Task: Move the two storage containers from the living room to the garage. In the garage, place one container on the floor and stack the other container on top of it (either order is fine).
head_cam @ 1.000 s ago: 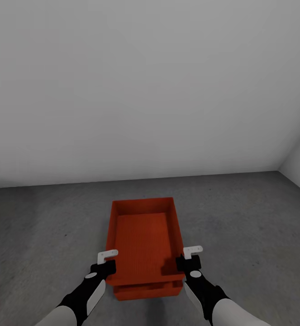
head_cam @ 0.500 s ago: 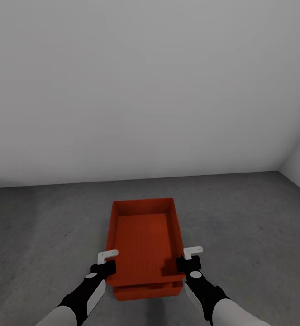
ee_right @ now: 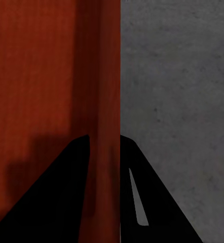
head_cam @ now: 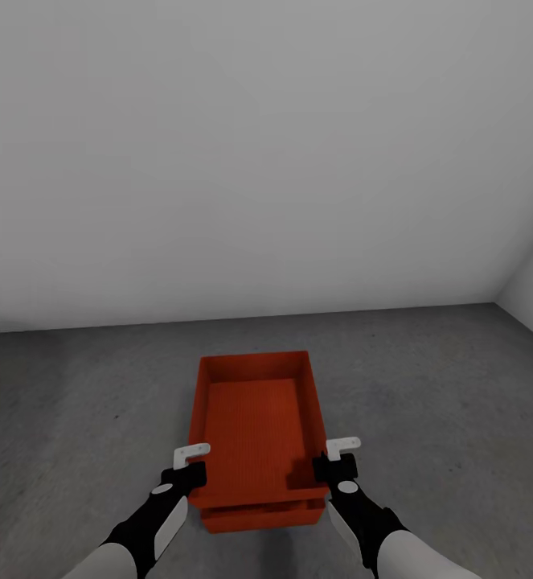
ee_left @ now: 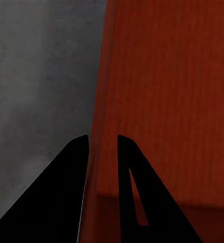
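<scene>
1. Two bins sit stacked on the concrete floor (head_cam: 427, 402), at 6 o'clock in the head view, with a plain white wall (head_cam: 266, 161) behind at 12 o'clock. The setting reads as the garage.
2. The top bin (head_cam: 254, 426) rests over the bottom bin (head_cam: 258, 515), whose near wall shows as a strip under the top one's near rim. The stack looks roughly squared up.
3. The left gripper (head_cam: 194, 460) straddles the top bin's wall at 7 o'clock. In the left wrist view its fingers (ee_left: 66, 192) stand one on each side of the thin wall, so I judge it clamped on the top bin (ee_left: 168, 91).
4. The right gripper (head_cam: 340, 454) does the same at 5 o'clock; in the right wrist view its fingers (ee_right: 66, 192) pinch the wall of the top bin (ee_right: 41, 76).
5. Done, by my reading: carrying and stacking.
6. Left: let go with both grippers and draw the arms clear without dragging the top bin off.
</scene>
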Motion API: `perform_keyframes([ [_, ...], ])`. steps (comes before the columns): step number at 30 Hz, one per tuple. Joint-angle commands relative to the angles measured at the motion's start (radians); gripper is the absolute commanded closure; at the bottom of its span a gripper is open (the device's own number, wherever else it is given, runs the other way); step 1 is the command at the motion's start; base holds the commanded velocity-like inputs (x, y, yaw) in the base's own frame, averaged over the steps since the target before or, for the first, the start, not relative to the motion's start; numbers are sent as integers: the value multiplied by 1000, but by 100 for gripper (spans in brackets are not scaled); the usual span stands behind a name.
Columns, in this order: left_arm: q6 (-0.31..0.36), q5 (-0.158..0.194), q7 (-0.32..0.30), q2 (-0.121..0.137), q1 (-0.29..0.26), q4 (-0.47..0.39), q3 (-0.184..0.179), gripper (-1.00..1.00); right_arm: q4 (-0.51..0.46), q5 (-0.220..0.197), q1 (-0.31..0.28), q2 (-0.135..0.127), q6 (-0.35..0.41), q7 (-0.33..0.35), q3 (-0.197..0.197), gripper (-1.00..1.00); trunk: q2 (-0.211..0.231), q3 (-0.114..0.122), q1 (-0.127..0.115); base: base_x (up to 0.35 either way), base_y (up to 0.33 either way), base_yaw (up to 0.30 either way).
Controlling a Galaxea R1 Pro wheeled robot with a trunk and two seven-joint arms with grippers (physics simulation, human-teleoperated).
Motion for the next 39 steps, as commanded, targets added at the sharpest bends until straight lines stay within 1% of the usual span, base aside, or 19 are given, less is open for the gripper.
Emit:
perform_keyframes([
  [1,3,-8,64,1,-1,-4,9,100,67,-6,0,-1,-5,-16,11,100,0,-1,0,0,0,0],
  [9,3,-7,64,1,-1,-4,9,100,67,-7,0,0,-2,-16,11,100,0,-1,0,0,0,0],
  [10,-3,5,14,2,-1,4,-2,100,5,-9,0,-4,-1,-16,9,100,0,-1,0,0,0,0],
  [12,-3,24,15,4,0,8,-11,100,13,-7,0,0,1,-14,12,100,0,-1,0,0,0,0],
  [15,-3,63,16,5,0,4,-25,100,14,2,0,1,2,-13,29,100,0,-1,0,0,0,0],
  [16,-3,68,14,6,0,3,-27,100,12,4,0,0,1,-13,30,100,0,-1,0,0,0,0],
  [19,-3,65,9,9,0,2,-23,100,9,-2,0,-3,1,-13,28,100,0,-1,0,0,0,0],
  [30,-3,44,-3,10,0,1,6,100,8,-1,0,-4,1,-10,21,100,0,-1,0,0,0,0],
  [39,-3,42,-4,10,0,1,9,100,8,5,0,-4,1,-7,14,100,0,-1,0,0,0,0],
])
